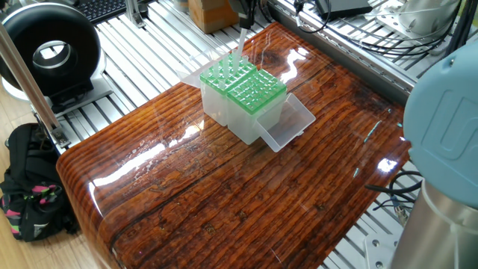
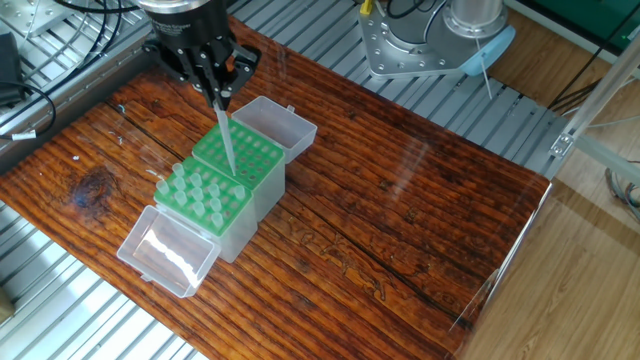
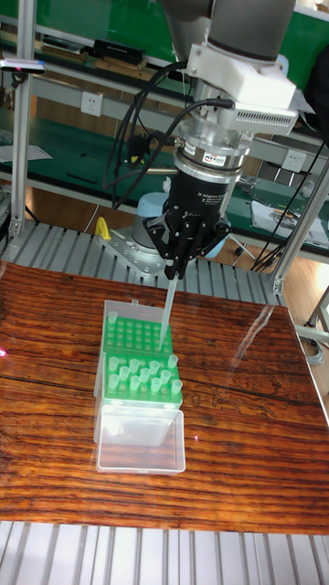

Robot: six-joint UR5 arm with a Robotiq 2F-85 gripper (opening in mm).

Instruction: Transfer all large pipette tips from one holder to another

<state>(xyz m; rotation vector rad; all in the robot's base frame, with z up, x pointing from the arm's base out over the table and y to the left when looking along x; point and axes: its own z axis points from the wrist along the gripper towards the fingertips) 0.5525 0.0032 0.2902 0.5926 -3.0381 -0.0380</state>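
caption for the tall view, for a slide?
Gripper holds one pipette tip over the green racks on the table.

Around the green holders (image 2: 222,178), bare table (image 2: 400,200) is left on the side away from the arm; their open lids (image 2: 168,252) (image 2: 275,124) block both ends, the gripper (image 2: 219,97) above.

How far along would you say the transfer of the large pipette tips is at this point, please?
Barely begun, it seems. Done: one tip that shows, standing at a corner of the far holder. In hand: the end effector is shut on one large pipette tip, held upright with its point over that holder. Left: seating it, then moving the many tips still standing in the near holder.
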